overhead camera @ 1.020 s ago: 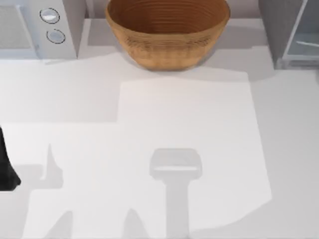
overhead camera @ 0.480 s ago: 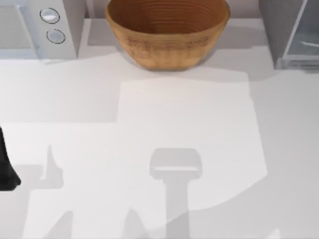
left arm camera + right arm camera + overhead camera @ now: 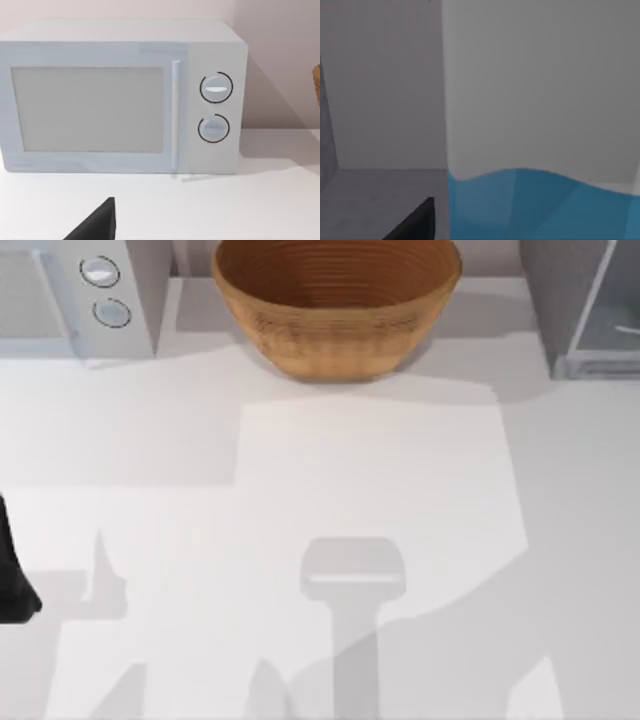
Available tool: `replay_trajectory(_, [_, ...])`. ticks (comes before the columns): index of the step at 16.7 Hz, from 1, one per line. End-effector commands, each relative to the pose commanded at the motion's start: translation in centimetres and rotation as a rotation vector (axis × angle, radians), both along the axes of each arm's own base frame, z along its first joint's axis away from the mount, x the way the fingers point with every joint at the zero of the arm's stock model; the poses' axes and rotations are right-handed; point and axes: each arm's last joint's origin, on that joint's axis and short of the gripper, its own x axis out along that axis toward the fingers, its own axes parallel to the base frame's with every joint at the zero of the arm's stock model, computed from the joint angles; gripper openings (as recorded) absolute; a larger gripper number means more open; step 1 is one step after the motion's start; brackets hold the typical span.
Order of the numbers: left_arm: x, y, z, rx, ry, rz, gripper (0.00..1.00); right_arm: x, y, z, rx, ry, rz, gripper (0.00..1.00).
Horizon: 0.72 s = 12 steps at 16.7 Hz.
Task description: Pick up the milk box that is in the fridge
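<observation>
The fridge [image 3: 585, 305] is seen at the far right corner of the table [image 3: 370, 490] in the top view, to the right of the wicker bowl [image 3: 335, 305], with its pale glass door panel [image 3: 612, 310] facing the open table. In the right wrist view, the milk box [image 3: 540, 125] is seen very close up inside the grey fridge interior [image 3: 380, 90], its white upper part above a blue lower part, standing upright on the grey shelf floor [image 3: 375, 195]. A dark finger tip of the right gripper [image 3: 415, 222] is seen just beside the carton; whether the fingers are spread or closed, and whether the carton is held, cannot be told. The wicker bowl's inside is seen as bare ribbed wicker. The white microwave [image 3: 120, 97] with two round knobs [image 3: 216, 88] stands to the left of the wicker bowl, its door closed. The left arm [image 3: 12, 570] is parked at the left edge of the table, well apart from the wicker bowl; a dark tip of the left gripper [image 3: 97, 222] is seen in the left wrist view facing the microwave, and its opening cannot be told. The white table in front of the wicker bowl is crossed by grey shadows. A pale wall [image 3: 270, 55] rises behind the microwave.
</observation>
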Motion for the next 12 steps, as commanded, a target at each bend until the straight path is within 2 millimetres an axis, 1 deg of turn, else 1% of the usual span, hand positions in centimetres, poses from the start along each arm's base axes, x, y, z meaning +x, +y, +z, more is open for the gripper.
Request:
replay_trajectory(2, [0.0, 0.0, 0.0, 0.0, 0.0, 0.0, 1.0, 0.9, 0.1, -0.06, 0.001, 0.005, 0.0, 1.0])
replay_trajectory(6, [0.0, 0.0, 0.0, 0.0, 0.0, 0.0, 1.0, 1.05, 0.12, -0.06, 0.001, 0.007, 0.0, 1.0])
replay_trajectory(12, [0.0, 0.0, 0.0, 0.0, 0.0, 0.0, 1.0, 1.05, 0.12, -0.06, 0.001, 0.007, 0.0, 0.55])
